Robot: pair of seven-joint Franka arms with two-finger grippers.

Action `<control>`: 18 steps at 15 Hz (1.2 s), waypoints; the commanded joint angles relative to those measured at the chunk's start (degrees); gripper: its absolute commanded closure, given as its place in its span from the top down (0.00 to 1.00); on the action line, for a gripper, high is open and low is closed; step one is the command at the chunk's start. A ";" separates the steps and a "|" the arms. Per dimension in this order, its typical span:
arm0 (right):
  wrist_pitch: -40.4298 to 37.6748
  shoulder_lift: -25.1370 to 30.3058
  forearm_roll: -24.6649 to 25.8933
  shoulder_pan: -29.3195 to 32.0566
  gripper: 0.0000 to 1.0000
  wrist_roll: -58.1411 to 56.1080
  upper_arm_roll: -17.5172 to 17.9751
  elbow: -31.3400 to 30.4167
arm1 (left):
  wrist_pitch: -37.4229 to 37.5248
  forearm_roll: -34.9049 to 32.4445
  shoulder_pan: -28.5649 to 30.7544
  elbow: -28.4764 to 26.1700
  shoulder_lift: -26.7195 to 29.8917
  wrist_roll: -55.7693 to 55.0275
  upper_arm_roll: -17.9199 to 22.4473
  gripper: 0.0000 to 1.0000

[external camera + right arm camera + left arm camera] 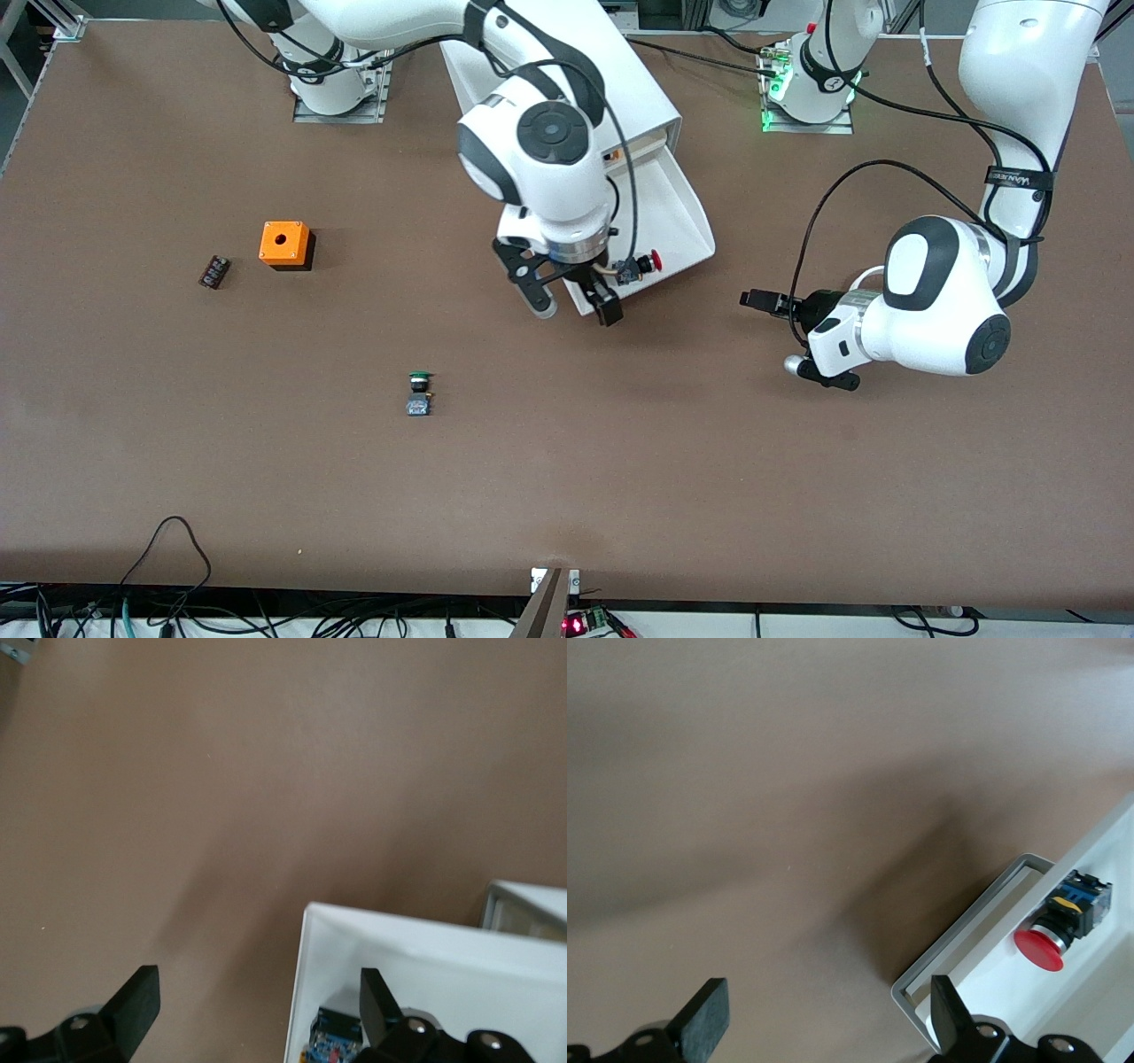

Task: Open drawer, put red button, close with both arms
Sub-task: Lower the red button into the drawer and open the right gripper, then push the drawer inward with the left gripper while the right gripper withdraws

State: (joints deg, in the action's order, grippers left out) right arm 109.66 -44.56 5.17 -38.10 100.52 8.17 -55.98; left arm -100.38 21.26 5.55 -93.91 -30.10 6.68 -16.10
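Observation:
The drawer [682,221] stands pulled out of the white cabinet [638,89] toward the front camera. The red button [642,264] lies on its side in the drawer near its front rim. My right gripper [576,308] is open and empty over the drawer's front corner, next to the button. In the right wrist view the gripper [252,1010] straddles the drawer's edge [306,974], and the button's blue base [335,1036] shows. My left gripper [780,332] is open and empty, well above bare table toward the left arm's end. The left wrist view shows the gripper [824,1023], the drawer's rim [966,930] and the red button [1050,935].
A green-capped button [419,390] stands on the table nearer the front camera. An orange box with a round hole [285,245] and a small dark part [213,271] lie toward the right arm's end.

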 commanded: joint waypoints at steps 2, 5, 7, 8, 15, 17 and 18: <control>-3.22 2.89 -4.55 5.04 1.00 -10.05 1.06 0.79 | 0.89 -6.55 -1.15 0.57 0.83 -8.24 -0.51 1.00; -5.68 4.56 -6.75 8.91 1.00 -19.80 0.97 0.79 | 0.89 -12.28 -4.56 2.06 0.83 -19.56 -0.86 1.00; -9.10 6.14 -6.84 10.93 1.00 -29.11 0.79 0.70 | -1.55 -14.13 -10.09 2.33 0.92 -33.58 -0.86 1.00; -10.42 6.58 -7.10 12.34 1.00 -32.55 0.79 0.61 | -3.66 -17.36 -12.21 2.33 1.01 -40.80 -0.86 1.00; -14.92 12.64 -7.54 22.09 1.00 -58.47 -0.87 -5.70 | -16.06 -23.54 -19.34 1.02 0.57 -57.81 -0.86 1.00; -14.13 15.63 -7.46 24.47 1.00 -62.36 -1.57 -10.88 | -18.08 -23.54 -19.70 -0.74 1.01 -61.77 -1.04 1.00; -14.04 16.25 -7.37 25.26 1.00 -64.73 -2.45 -12.38 | -18.27 -23.54 -19.96 -1.44 1.01 -62.48 -1.56 1.00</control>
State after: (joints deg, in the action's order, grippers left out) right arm 94.80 -33.12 -1.30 -14.52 40.39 6.74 -60.72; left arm -116.97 -0.81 -13.45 -93.23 -29.78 -52.49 -17.56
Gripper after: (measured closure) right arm 0.000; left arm 0.000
